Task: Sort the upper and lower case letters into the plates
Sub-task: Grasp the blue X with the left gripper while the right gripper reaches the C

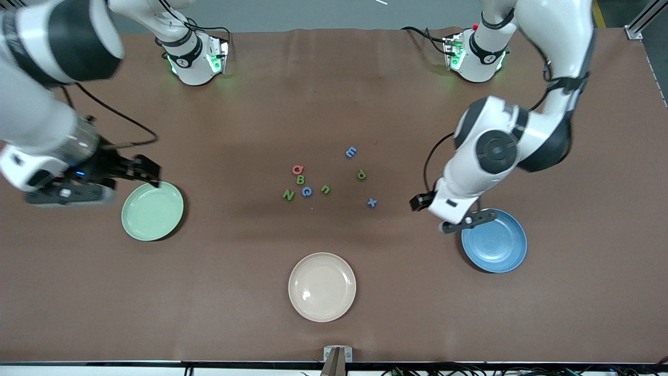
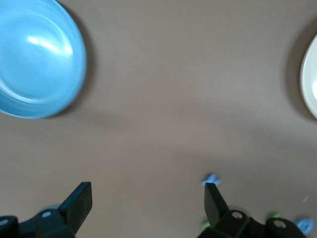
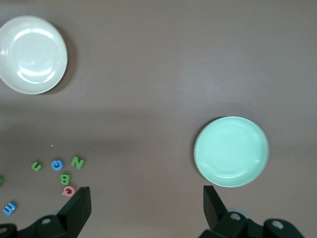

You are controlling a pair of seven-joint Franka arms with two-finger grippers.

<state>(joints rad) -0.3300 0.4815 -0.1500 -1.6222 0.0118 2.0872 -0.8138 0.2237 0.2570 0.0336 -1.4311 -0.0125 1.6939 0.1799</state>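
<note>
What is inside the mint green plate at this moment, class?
Nothing: the mint green plate shows only its bare inner surface, with no letter in it. In the front view the open right gripper covers a bit of its rim; the wrist view shows it whole.

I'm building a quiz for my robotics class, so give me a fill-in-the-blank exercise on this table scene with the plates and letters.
1. The round cream-beige plate lies ____ to the front camera than the tiny flat toy letters.
2. The only red toy letter touches a ____ letter B.
3. The left hand hangs open over the rim of the round matte ____ plate.
4. The open right hand is by the round pale mint ____ plate.

Missing words: nearer; green; blue; green
</note>
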